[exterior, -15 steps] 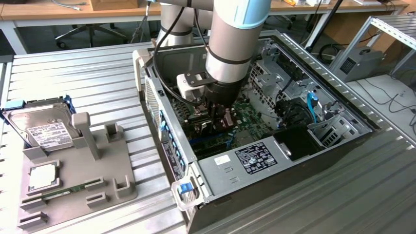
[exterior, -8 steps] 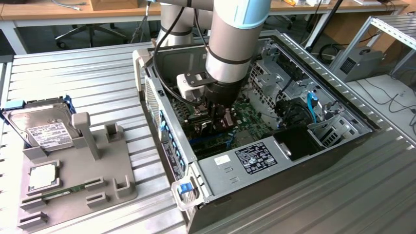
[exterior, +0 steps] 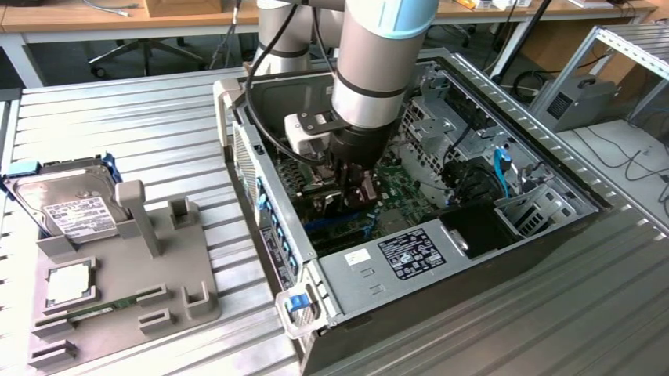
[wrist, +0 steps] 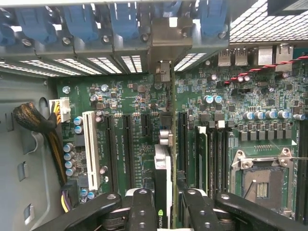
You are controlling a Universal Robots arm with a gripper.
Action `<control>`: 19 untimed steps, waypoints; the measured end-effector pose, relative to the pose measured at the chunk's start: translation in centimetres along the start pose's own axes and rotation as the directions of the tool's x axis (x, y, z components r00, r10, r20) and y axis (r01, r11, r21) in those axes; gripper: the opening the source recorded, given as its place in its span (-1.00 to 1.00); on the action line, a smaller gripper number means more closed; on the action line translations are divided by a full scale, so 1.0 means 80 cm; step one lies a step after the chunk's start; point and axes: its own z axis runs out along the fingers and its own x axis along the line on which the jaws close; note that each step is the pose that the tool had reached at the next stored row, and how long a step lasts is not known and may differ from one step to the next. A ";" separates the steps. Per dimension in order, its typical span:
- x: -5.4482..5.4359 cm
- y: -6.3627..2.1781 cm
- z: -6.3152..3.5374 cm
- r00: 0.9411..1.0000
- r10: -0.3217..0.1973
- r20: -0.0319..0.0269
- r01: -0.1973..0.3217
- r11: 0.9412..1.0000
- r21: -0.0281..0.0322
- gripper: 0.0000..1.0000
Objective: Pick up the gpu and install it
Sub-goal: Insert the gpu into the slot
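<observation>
Gripper: the gripper (wrist: 166, 208) is seen closed on the gpu (wrist: 163, 166), with one black finger (wrist: 142, 207) pressed against each face of the card.
Location: the gpu is held edge-on over the motherboard (wrist: 130, 96), inside the open computer case (exterior: 460, 270), among the expansion slots (wrist: 129, 144). Whether its lower edge has entered a slot cannot be told.
Long axis: it is laid parallel to the slots, from the fingers toward the rear wall of the case.
Heading: the tan-silver bracket (wrist: 166, 45) is pointed at the rear wall, next to the blue latches (wrist: 82, 21).
Handling (judged): the card is taken to be light, stiff and thin. Its board is fragile, so bending and knocks to surface parts are to be avoided.
Hold (judged): the flat faces near mid-length are best clamped, the connector edge and bracket being left free.
</observation>
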 end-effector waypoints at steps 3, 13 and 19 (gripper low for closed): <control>0.000 0.000 0.000 1.000 0.000 0.000 0.000 1.000 0.000 -0.46; 0.000 0.001 0.002 1.000 0.000 0.000 0.000 1.000 0.000 -0.46; 0.000 0.001 0.003 1.000 0.000 0.000 0.000 1.000 0.000 -0.46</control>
